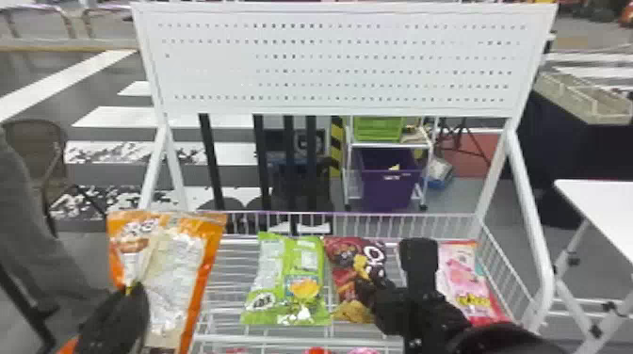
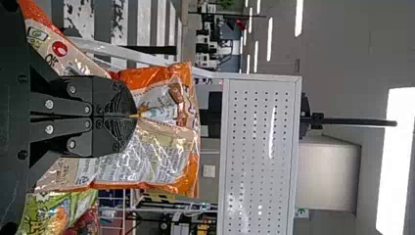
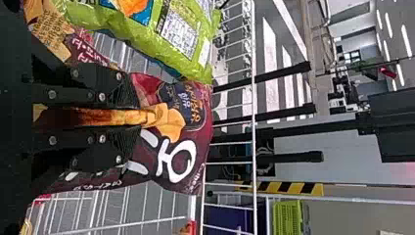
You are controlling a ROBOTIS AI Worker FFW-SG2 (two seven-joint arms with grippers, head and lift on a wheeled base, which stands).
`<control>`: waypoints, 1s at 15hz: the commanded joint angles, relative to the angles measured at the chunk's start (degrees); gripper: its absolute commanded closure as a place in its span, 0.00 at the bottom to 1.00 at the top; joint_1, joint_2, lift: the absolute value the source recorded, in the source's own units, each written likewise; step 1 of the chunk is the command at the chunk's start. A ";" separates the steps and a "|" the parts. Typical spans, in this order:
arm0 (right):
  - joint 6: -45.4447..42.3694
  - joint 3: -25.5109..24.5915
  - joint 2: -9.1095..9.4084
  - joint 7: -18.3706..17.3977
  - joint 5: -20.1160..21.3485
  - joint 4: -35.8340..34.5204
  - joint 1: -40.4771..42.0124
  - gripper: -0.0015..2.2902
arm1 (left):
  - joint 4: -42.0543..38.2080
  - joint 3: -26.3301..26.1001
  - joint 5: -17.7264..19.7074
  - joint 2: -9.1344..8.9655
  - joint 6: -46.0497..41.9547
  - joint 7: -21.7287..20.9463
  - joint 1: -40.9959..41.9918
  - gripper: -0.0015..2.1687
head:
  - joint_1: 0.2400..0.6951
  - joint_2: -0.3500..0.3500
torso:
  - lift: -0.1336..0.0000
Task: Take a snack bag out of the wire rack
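Note:
The left gripper (image 1: pixel 129 296) is at the rack's left end, holding an orange snack bag (image 1: pixel 176 277) upright. In the left wrist view, the fingers of my left gripper (image 2: pixel 133 116) pinch the orange bag (image 2: pixel 161 159) closely. My right gripper (image 1: pixel 365 287) is at the dark red snack bag (image 1: pixel 346 254), between the green bag (image 1: pixel 308 254) and the pink bag (image 1: pixel 459 273). A bulging fold of the dark red bag (image 3: pixel 198 132) is squeezed between both fingers of my right gripper (image 3: pixel 134 117) in the right wrist view.
The white wire rack (image 1: pixel 226 282) has a raised wire rim at its back and right side. A white pegboard (image 1: pixel 339 61) rises behind it on slanted posts. A white table (image 1: pixel 603 202) stands to the right, and more packages peek out along the front edge.

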 commanded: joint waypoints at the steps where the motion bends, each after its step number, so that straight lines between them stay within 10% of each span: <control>1: 0.13 -0.10 -0.36 -0.84 0.19 -2.15 0.80 0.98 | 0.00 0.00 0.00 0.03 0.17 0.02 -0.01 0.86 | 0.57 0.50 | 1.00; 9: -3.74 -9.50 -8.01 -1.90 1.16 -33.44 21.63 0.98 | -0.18 -0.09 0.09 0.03 -0.18 0.02 -0.18 0.86 | 0.57 0.50 | 1.00; 15: -24.13 -19.87 -5.99 3.47 4.15 -45.83 47.65 0.98 | -0.09 -0.35 0.26 0.12 -0.18 0.02 -0.54 0.86 | 0.57 0.50 | 1.00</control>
